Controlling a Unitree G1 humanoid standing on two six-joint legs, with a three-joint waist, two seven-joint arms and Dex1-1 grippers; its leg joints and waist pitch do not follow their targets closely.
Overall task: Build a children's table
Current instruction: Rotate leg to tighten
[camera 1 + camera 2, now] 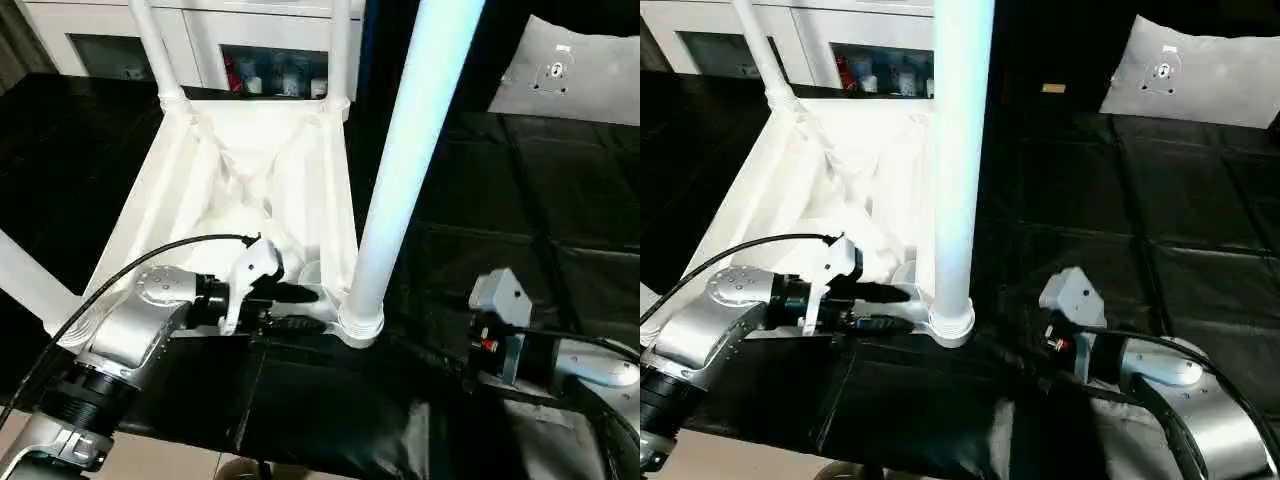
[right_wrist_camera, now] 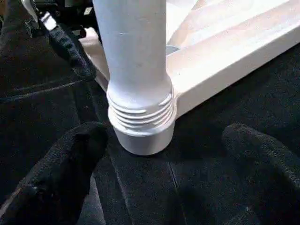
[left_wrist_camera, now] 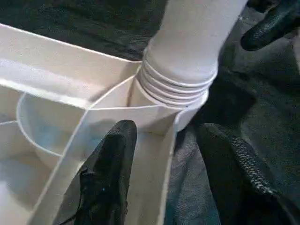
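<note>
surface: black quilted mat (image 1: 520,210), white glass-door cabinet (image 1: 200,45) far | white ribbed plastic tabletop (image 1: 250,170) underside up, long axis near-far | long white tapered leg (image 1: 405,170) upright in near-right socket | left gripper (image 1: 300,308) half-open astride tabletop's near rim, gripping nothing | right gripper (image 2: 159,173) wide open, empty

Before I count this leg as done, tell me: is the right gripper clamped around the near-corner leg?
No. The right gripper stands wide open, its black fingers apart on either side of the leg, short of touching it.
</note>
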